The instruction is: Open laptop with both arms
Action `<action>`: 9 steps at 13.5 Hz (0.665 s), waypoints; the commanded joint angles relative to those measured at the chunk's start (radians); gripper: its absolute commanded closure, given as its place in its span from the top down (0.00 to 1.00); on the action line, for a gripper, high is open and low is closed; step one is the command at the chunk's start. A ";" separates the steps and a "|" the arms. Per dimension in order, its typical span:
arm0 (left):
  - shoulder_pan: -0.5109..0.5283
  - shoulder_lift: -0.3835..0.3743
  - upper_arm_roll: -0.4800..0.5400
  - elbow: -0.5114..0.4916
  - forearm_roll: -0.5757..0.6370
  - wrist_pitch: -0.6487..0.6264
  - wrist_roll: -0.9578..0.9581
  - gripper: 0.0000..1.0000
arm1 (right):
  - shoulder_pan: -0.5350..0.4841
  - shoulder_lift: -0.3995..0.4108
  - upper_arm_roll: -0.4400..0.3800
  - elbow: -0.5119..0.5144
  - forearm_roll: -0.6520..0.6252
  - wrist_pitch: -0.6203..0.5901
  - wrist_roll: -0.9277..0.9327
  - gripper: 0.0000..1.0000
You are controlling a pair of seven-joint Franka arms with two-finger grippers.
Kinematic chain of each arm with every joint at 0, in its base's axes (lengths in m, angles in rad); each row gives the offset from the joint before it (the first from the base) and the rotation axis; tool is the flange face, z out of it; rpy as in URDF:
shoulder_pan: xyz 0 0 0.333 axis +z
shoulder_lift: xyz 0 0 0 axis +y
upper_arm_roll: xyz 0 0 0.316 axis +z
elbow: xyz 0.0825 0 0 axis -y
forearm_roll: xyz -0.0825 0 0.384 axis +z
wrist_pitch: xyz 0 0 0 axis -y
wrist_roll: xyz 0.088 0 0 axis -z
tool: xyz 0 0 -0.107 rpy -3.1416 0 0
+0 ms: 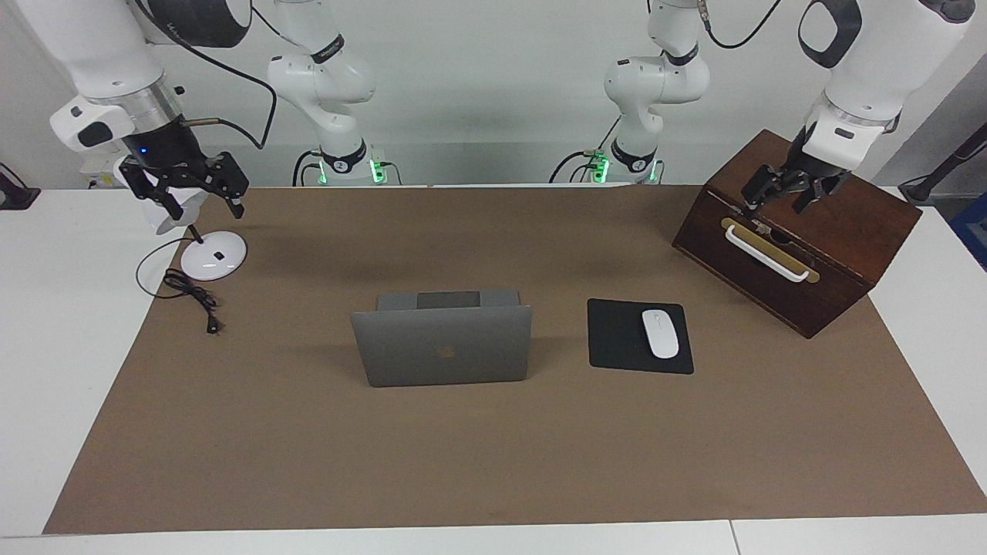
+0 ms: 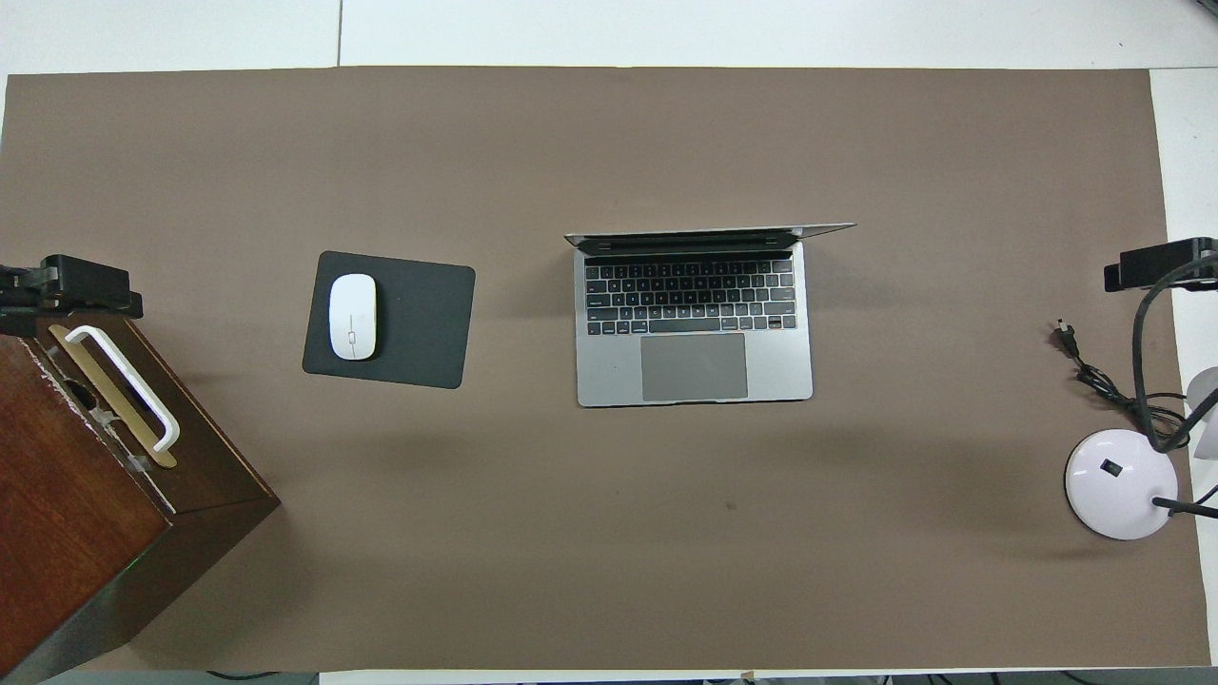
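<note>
Laptop already stands open mid-table, so you're basically done: park both grippers wide, left gripper over the box, right gripper over the lamp.

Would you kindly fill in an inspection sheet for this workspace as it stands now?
Surface: white table covered by a brown mat.
Job's things: laptop already open, lid upright, keyboard toward the robots.
Clutter: white mouse on black mousepad; wooden box with a white handle at the left arm's end; white desk lamp at the right arm's end.
Grippers: left hand open, over the wooden box; right hand open, over the desk lamp.
Cables: lamp cord with its plug lying loose on the mat.
Surroundings: plain white wall.
</note>
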 commanded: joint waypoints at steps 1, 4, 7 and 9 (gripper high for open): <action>-0.002 0.006 0.001 0.020 -0.003 -0.011 -0.003 1.00 | -0.008 -0.034 0.007 -0.037 -0.015 0.003 0.017 1.00; -0.002 0.004 -0.003 0.019 -0.003 -0.012 -0.003 1.00 | -0.008 -0.036 0.008 -0.040 -0.015 0.003 0.017 1.00; -0.002 0.010 -0.003 0.030 0.001 -0.015 -0.001 1.00 | -0.008 -0.036 0.007 -0.040 -0.015 0.005 0.017 1.00; -0.003 0.010 -0.003 0.030 0.008 -0.014 -0.001 1.00 | -0.008 -0.036 0.008 -0.040 -0.015 0.005 0.017 1.00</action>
